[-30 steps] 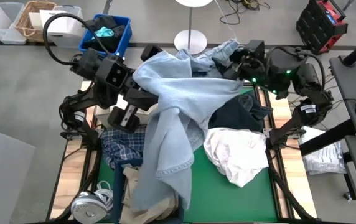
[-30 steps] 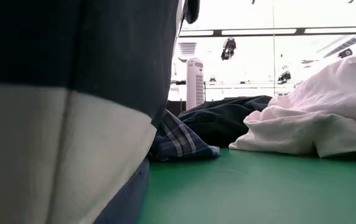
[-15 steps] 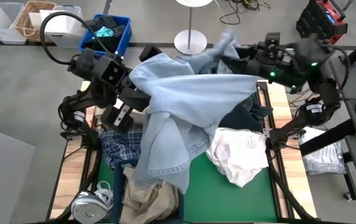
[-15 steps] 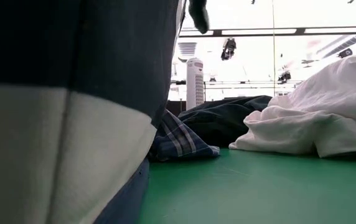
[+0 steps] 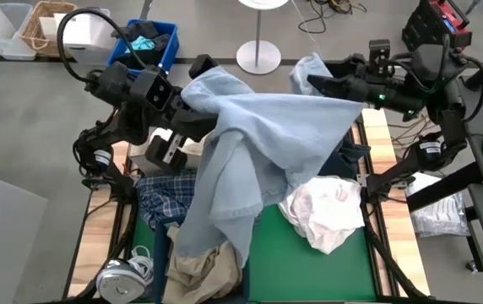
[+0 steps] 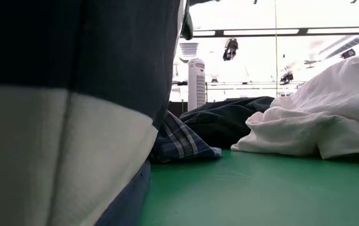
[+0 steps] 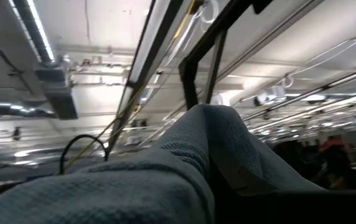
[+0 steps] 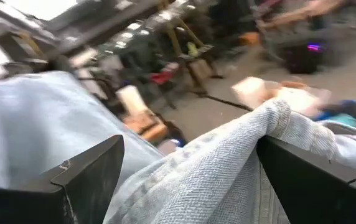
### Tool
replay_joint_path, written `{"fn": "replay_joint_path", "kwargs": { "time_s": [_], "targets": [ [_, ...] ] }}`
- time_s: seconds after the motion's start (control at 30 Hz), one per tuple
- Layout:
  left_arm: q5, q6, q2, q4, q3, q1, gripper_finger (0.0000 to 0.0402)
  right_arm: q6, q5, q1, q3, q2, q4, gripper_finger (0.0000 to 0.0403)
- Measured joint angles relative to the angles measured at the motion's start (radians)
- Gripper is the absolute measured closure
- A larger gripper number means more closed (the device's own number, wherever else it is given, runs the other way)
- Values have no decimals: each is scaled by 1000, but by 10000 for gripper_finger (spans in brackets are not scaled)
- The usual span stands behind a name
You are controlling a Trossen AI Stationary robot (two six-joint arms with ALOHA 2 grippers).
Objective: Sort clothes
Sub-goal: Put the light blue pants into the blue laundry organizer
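Green table carries several clothes: a white shirt, a plaid shirt, tan trousers and a dark navy piece. Above them the light blue denim hangs stretched between both arms. The left gripper and the right gripper each pinch one end of it. The step looks like shaking this garment out. Next it must be carried clear of the pile without dragging the others.
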Motion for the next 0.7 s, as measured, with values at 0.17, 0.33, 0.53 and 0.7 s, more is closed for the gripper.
{"fn": "replay_joint_path", "kwargs": {
  "time_s": [0.17,0.33,0.53,0.7],
  "targets": [
    [91,9,-2,-38,0,2,398,43,187,-2,0,-35,-150,39],
    [69,34,-40,-308,0,1,398,70,451,-1,0,-46,-245,39],
    [-182,40,-94,-528,1,-1,398,-33,523,-2,0,-21,-124,39],
    [-183,8,-87,-635,-5,-3,398,-56,416,-18,1,-22,104,39]
  ]
}}
